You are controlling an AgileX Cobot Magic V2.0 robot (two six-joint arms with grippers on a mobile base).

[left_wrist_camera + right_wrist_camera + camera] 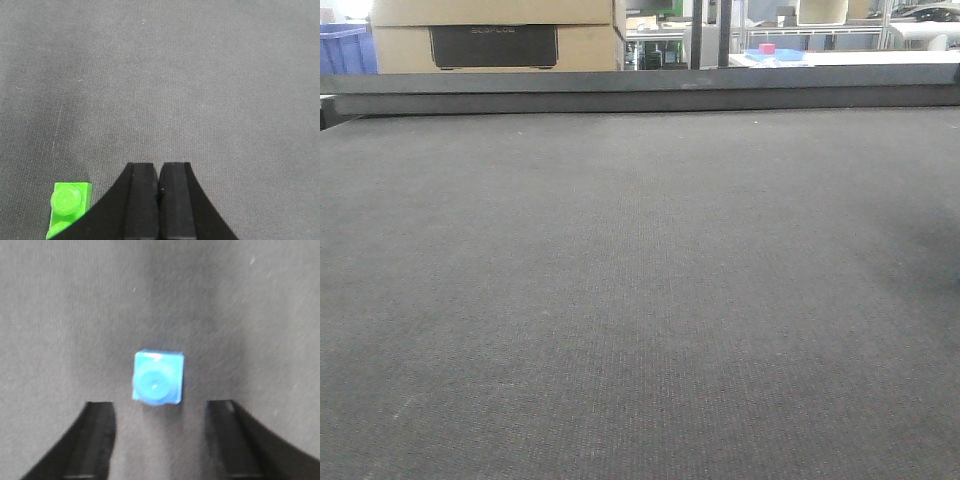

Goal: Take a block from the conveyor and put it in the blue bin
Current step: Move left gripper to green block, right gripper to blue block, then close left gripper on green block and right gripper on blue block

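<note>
The left claw [159, 200] is closed on nothing, and a green block [67, 205] lies on the conveyor [160, 75] just to its left. The right claw [161, 440] hangs open, with a blue block [157, 377] on the belt just ahead, centred between its fingers. This looks like the grab step: next it should advance, lower and close.

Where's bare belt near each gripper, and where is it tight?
The dark grey woven conveyor belt is bare up to its far rail. Ahead of the shut left gripper it is free; a green studded block crowds that view's lower left. A blue studded block sits ahead of the open right gripper's gap; belt around it is bare.
</note>
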